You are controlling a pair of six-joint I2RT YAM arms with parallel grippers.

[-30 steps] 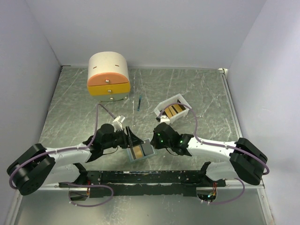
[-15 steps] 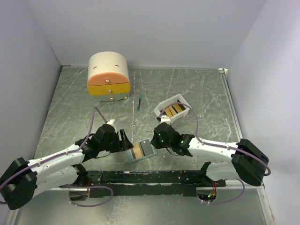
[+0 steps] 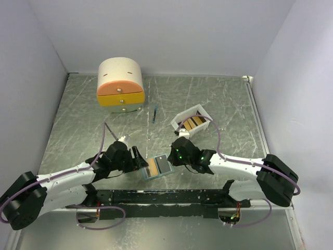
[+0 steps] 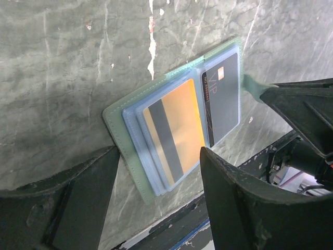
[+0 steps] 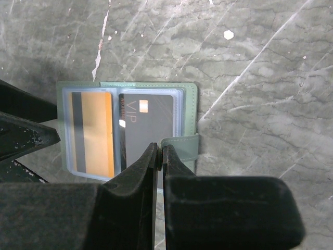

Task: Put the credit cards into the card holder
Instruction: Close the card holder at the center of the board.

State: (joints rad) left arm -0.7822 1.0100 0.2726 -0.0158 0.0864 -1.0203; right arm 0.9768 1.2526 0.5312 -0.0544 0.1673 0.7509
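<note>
Table (image 3: pixel 229 104): grey marbled sheet; both arms reach in over its near edge, and everything here sits on it.
Drawer box (image 3: pixel 120 86): cream and orange, rounded, far ahead of the left gripper and well apart from it.
Left gripper (image 4: pixel 158 153): fingers spread wide with nothing gripped, low over the table. The open holder lies flat mostly beyond their tips.
Right gripper (image 5: pixel 158 151): jaws pressed tight together. The tip sits at the holder's strap edge, opposite the left gripper.
White tray (image 3: pixel 203 111): just beyond the right gripper, tilted, with gold and dark flat pieces inside.
Card holder (image 5: pixel 188 112): pale green, opened like a book, lying between the two grippers. Its strap tab points toward the right gripper's tip. It may be pressed by that tip, but I can't tell from here.
Gold card (image 4: pixel 174 130): in the clear pocket on the half nearer the left gripper, its dark stripe showing.
Dark card (image 5: pixel 148 130): in the pocket on the half nearer the right gripper, just ahead of its closed tip.
Blue stick (image 3: pixel 154 113): thin, lying beyond both grippers and clear of each.
</note>
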